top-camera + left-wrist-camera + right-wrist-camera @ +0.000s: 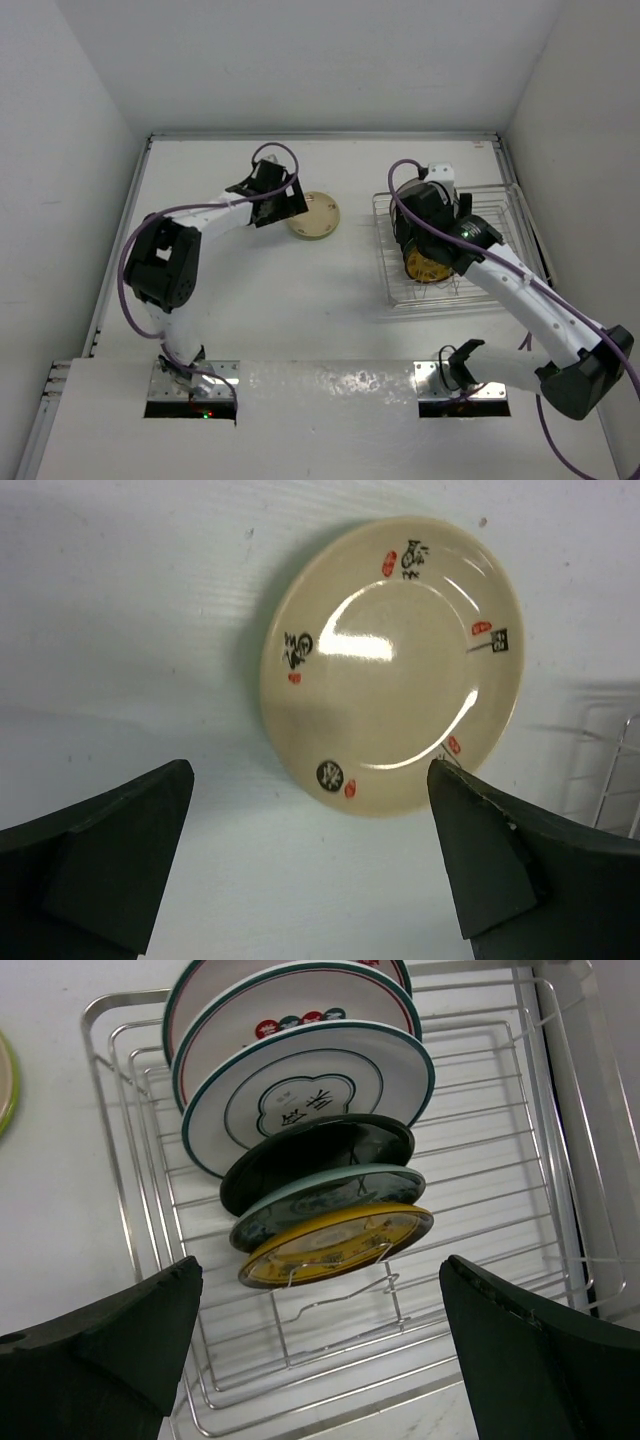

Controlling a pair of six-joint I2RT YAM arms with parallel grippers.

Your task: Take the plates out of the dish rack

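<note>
- White table, walled on three sides, under both arms.
- On its right side, a row of plates stands on edge in the dish rack. One tan plate lies flat on the table to the left of the rack.
- Just above the yellow plate at the row's near end hovers the right gripper, jaws wide and empty. The plate's rim runs from finger to finger.
- Over the tan plate, the left gripper is also wide and empty, well apart from the rack. The right arm looks better placed for the next plate.
</note>
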